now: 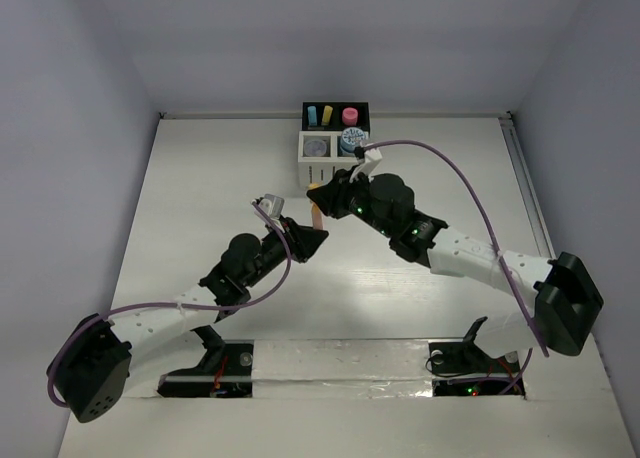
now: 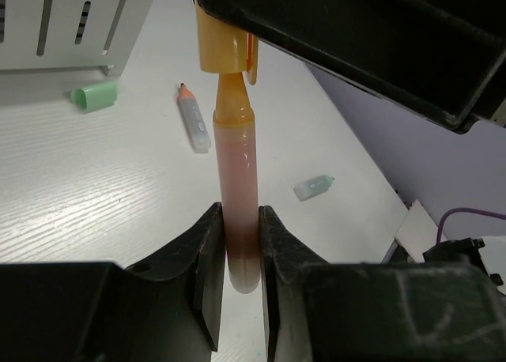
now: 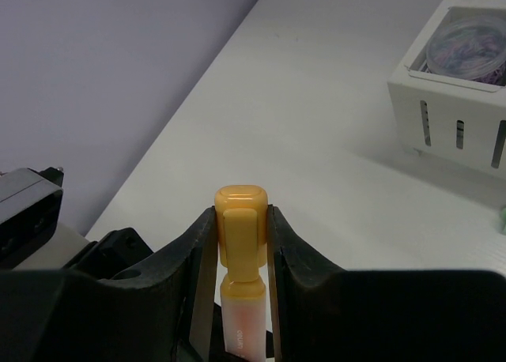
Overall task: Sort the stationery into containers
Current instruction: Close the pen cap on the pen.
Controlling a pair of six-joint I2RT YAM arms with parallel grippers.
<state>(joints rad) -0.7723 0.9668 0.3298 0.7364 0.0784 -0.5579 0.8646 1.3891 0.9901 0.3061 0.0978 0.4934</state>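
Left pincer (image 2: 239, 229) clamps the orange highlighter (image 2: 235, 160) barrel; right pincer (image 3: 240, 224) clamps its cap (image 2: 224, 50).

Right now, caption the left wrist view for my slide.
Left fingers clamp the barrel of the orange highlighter, right fingers grip its cap; a green stub lies on the table beyond.

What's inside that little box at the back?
Blue, yellow and pink stubs in the black bins; a round tub in each white bin. Anything beneath them is hidden.
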